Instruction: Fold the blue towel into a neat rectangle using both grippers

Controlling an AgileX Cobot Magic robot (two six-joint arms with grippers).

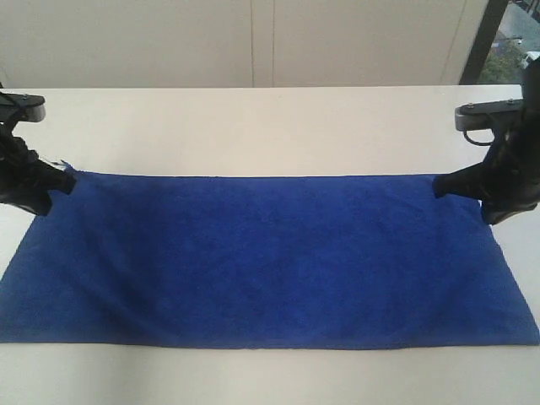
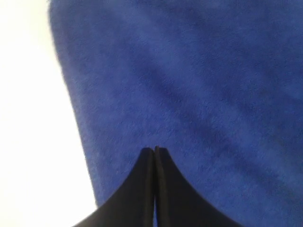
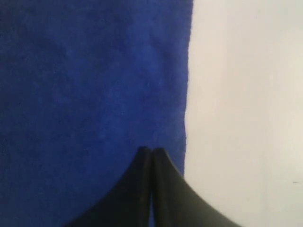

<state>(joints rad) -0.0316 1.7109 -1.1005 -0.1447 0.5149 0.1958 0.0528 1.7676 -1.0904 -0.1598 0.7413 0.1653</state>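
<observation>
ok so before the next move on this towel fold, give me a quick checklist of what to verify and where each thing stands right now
1. Towel spread flat on the table, no bunching: ok.
2. Left gripper at the towel's far left corner: ok.
3. Right gripper at the towel's far right corner: ok.
4. Jaws closed on both: ok, both wrist views show them shut.
5. Cloth really pinched between each pair of jaws: cannot tell, the contact is hidden.
6. Nothing lying on the towel that would block a fold toward the near edge: ok.
</observation>
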